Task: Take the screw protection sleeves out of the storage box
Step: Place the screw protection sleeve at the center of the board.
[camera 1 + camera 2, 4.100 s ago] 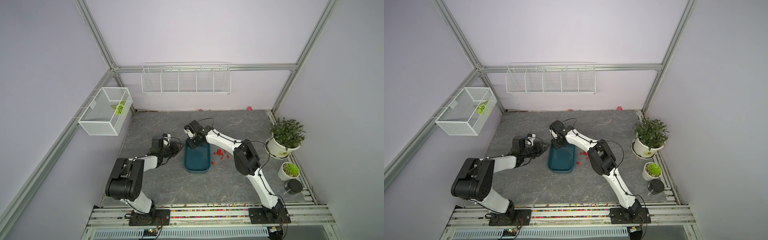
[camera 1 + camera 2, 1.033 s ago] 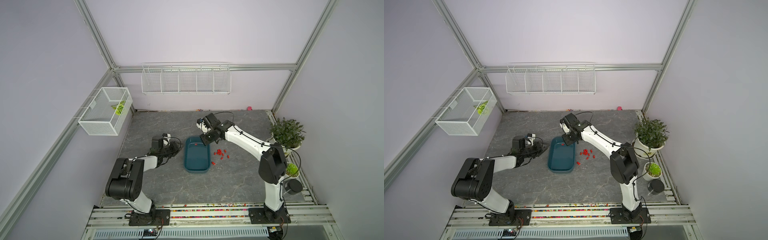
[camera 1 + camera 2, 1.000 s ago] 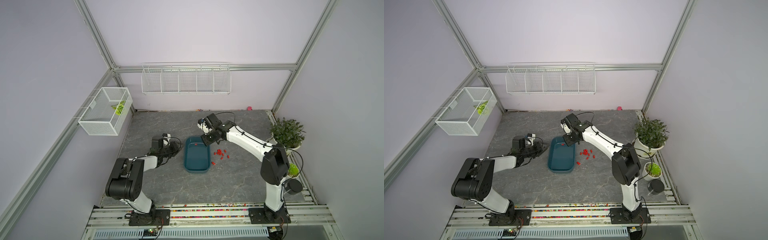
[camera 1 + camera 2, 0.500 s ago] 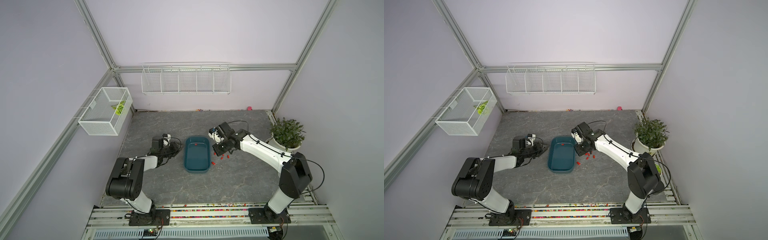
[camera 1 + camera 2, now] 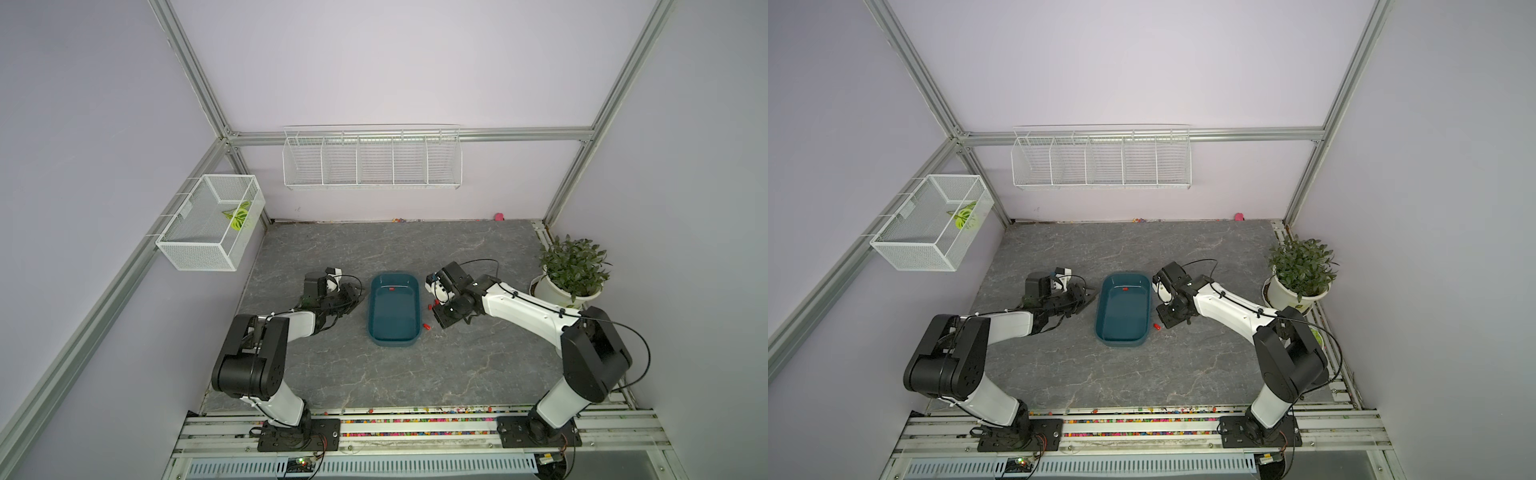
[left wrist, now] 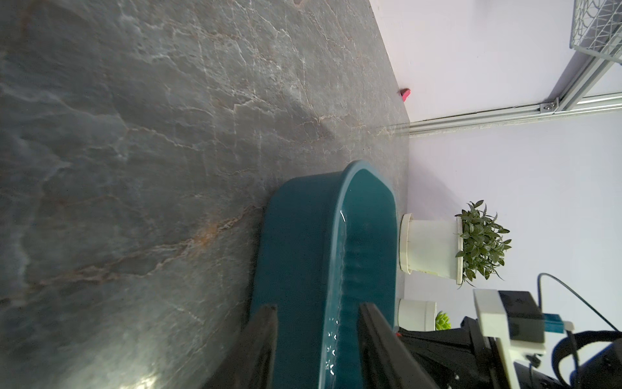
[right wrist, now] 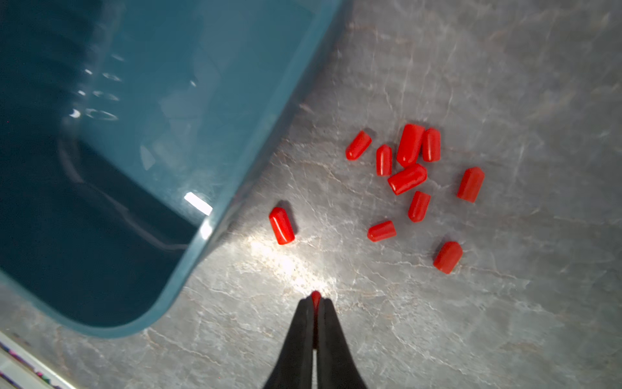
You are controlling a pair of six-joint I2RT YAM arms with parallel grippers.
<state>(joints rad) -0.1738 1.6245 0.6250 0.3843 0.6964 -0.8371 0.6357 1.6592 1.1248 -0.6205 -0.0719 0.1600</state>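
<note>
1. Looking at both top views, I see the left arm lying low, its forearm stretched towards the dark teal, round-cornered plastic storage box (image 5: pixel 391 341), with the left gripper (image 5: pixel 359 296) at the box's left long wall. The box's long axis runs from the front rail to the back wall. One tiny bright red cylindrical plastic screw protection sleeve (image 5: pixel 1125 289) lies inside near the far wall. The right arm reaches in from the right with its wrist bent down. The right gripper (image 5: pixel 441 321) points at the grey stone tabletop (image 5: pixel 415 374) just beside the box.
2. Left wrist view: the black fingers (image 6: pixel 259 347) straddle the box's long wall, one outside and one inside, standing open, not clamped on it.
3. Right wrist view: the right gripper's fingers are pressed together on a pinched sleeve (image 7: pixel 315 297). Its rounded tip pokes out past them, and its axis runs along the fingers. Ten loose sleeves (image 7: pixel 407 178) lie on their sides on the tabletop beside the box, pointing every way.
</note>
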